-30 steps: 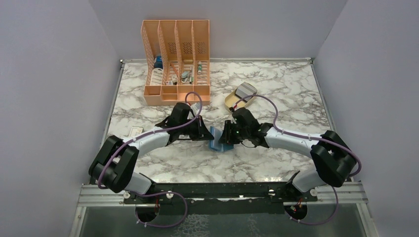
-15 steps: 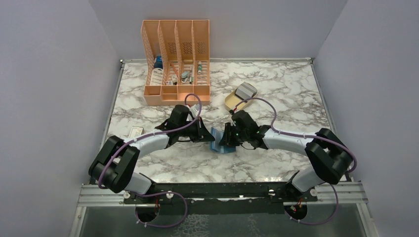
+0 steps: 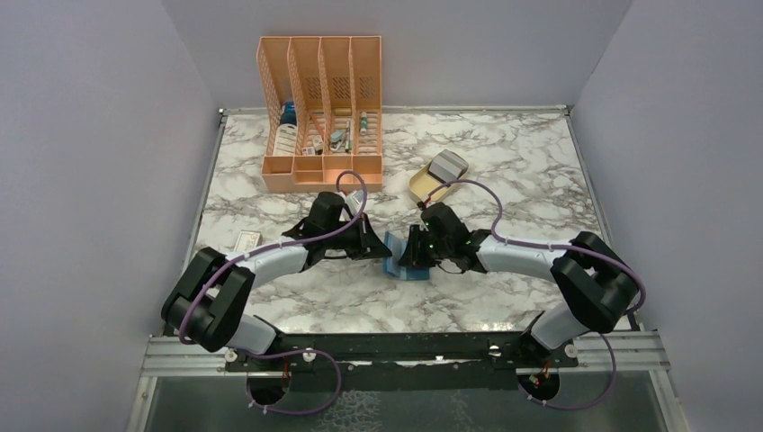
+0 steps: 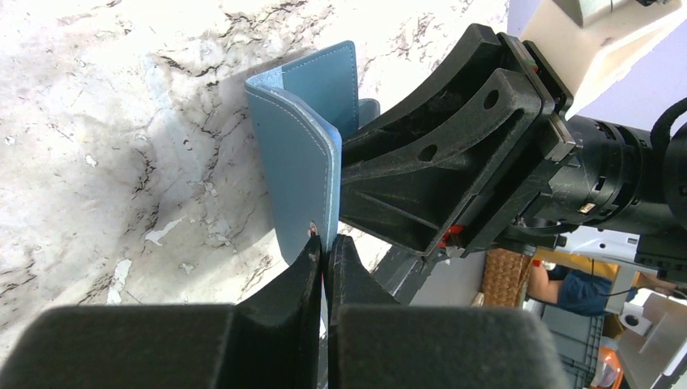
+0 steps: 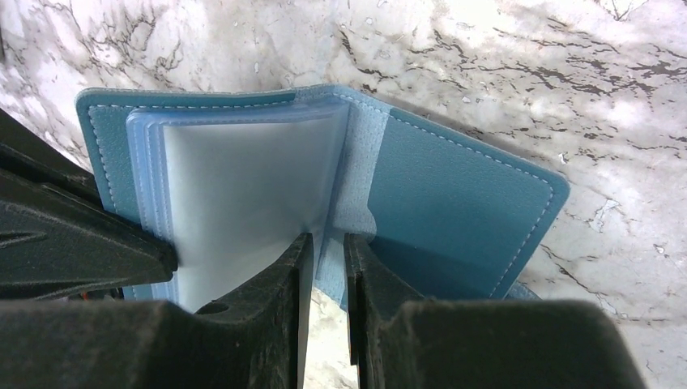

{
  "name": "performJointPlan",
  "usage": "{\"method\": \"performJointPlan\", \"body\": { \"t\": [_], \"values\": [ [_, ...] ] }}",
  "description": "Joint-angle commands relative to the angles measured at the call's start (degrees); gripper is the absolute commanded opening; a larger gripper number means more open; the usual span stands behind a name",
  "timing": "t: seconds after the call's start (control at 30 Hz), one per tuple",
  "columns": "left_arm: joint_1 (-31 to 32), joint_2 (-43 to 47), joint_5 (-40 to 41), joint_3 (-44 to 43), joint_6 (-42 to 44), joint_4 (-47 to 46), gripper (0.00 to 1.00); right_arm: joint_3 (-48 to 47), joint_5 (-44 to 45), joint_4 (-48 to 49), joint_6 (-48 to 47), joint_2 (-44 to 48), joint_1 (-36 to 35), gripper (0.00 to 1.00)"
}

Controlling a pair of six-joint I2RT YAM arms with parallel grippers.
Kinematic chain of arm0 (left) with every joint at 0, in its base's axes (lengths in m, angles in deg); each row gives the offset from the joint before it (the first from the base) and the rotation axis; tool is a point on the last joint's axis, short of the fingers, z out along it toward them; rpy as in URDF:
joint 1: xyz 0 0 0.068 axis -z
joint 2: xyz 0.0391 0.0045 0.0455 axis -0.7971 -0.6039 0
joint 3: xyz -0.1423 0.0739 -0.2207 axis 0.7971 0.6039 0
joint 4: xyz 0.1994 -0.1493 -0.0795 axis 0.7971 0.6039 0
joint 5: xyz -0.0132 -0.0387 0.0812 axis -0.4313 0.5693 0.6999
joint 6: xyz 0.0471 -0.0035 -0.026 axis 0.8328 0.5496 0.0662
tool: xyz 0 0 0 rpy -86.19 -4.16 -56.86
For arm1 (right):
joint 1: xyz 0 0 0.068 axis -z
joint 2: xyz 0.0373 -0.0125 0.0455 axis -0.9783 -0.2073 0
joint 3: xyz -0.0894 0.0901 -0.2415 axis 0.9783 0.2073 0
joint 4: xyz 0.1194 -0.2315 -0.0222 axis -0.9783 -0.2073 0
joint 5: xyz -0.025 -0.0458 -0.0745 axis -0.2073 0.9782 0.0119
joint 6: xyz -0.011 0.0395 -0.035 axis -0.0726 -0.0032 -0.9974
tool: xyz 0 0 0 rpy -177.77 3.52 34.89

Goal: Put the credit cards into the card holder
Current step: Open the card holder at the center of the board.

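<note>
The teal card holder [image 5: 462, 194] is lying open, its left cover lifted, at the middle of the marble table [image 3: 522, 162], between the two arms. The right gripper [image 5: 324, 255] is pressing on it from the inside near the fold, its jaws only narrowly apart. The left gripper [image 4: 324, 247] is clamping the outer cover's edge, jaws almost touching. A grey credit card [image 3: 447, 166] is lying in the beige oval tray [image 3: 418, 189], well apart from the holder. An orange file rack [image 3: 321, 171] is standing at the far edge.
</note>
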Motion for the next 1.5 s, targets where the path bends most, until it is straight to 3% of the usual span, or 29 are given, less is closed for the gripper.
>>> {"method": "performJointPlan", "body": {
  "t": [0.0,0.07,0.13,0.17,0.23,0.27,0.6,0.83,1.1,1.47],
  "values": [
    [0.33,1.84,-2.39,0.44,-0.43,-3.14,0.00,0.74,1.64,1.62,0.21,-0.89,0.08,0.21],
    [0.33,1.89,-2.44,0.32,-0.48,-3.11,0.00,0.77,1.65,1.68,0.13,-0.83,0.09,0.21],
    [0.34,1.83,-2.05,0.00,-0.39,-2.47,0.15,0.68,1.66,1.69,0.12,-0.93,0.08,0.21],
    [0.33,1.89,-1.85,-0.07,-0.21,-2.18,0.18,0.69,1.59,1.76,0.08,-0.98,0.08,0.21],
    [0.38,1.84,-2.00,-0.01,-0.17,-2.59,0.02,0.74,1.66,1.86,0.10,-0.97,0.14,0.21],
    [0.34,1.87,-2.02,0.15,-0.29,-2.72,0.00,0.78,1.60,1.94,0.08,-0.95,0.08,0.21],
    [0.34,2.07,-0.52,0.47,-0.24,-1.86,0.00,0.03,0.80,0.44,-0.20,0.41,0.10,0.21],
    [0.33,3.08,1.71,-2.36,2.18,4.32,0.00,-1.31,-1.21,-2.98,-0.33,6.91,0.09,0.42],
    [0.33,4.38,3.63,-3.03,3.06,6.48,0.00,-0.14,-7.19,-0.55,-0.72,9.70,0.00,0.60],
    [0.33,4.75,3.98,-1.34,3.17,6.10,0.00,0.29,-9.43,2.30,0.42,6.46,-0.01,0.63]
  ]
}}
